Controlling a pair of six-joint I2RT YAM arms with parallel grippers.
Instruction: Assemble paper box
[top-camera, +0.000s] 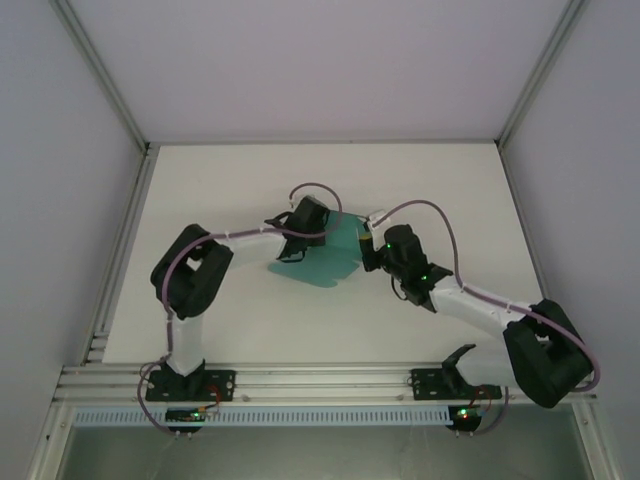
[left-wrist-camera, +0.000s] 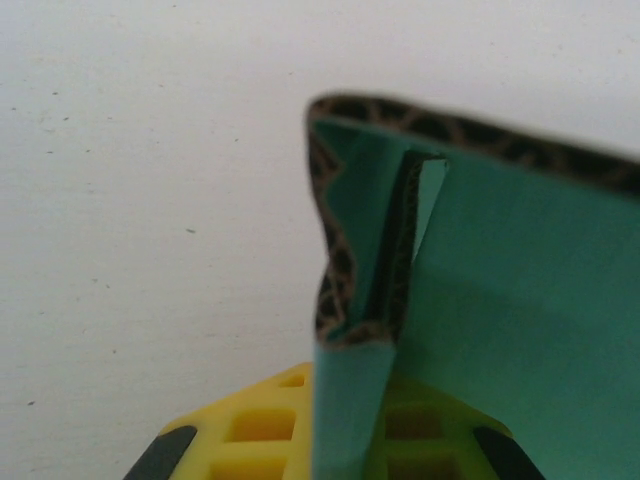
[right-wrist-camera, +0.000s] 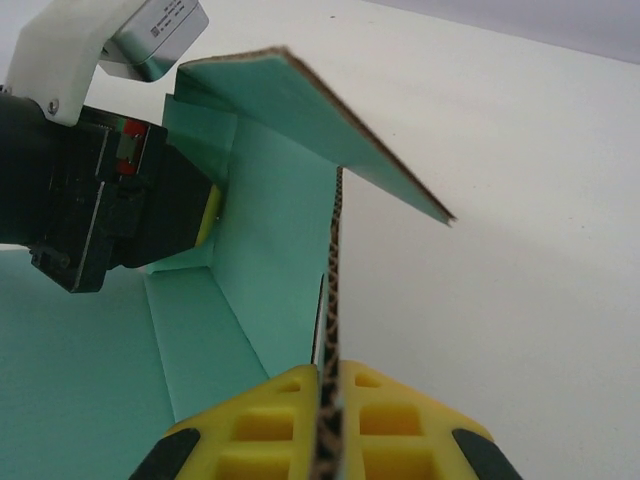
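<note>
The paper box (top-camera: 322, 262) is a teal-green card sheet, partly folded, lying mid-table between both arms. My left gripper (top-camera: 322, 232) is at its far left edge, and in the left wrist view it (left-wrist-camera: 350, 440) is shut on an upright teal flap (left-wrist-camera: 345, 400) between yellow fingers (left-wrist-camera: 250, 430). My right gripper (top-camera: 367, 250) is at the right side of the sheet. In the right wrist view it (right-wrist-camera: 328, 430) is shut on the brown-edged wall (right-wrist-camera: 333, 300) of the paper box (right-wrist-camera: 270, 250), with a flap (right-wrist-camera: 330, 130) raised above. The left gripper's black body (right-wrist-camera: 100, 210) is behind the fold.
The white table (top-camera: 230, 180) is bounded by grey walls and aluminium posts (top-camera: 100, 70). A metal rail (top-camera: 320, 382) carrying both arm bases runs along the near edge. Bare tabletop lies to the far side and right (top-camera: 480, 200) of the card.
</note>
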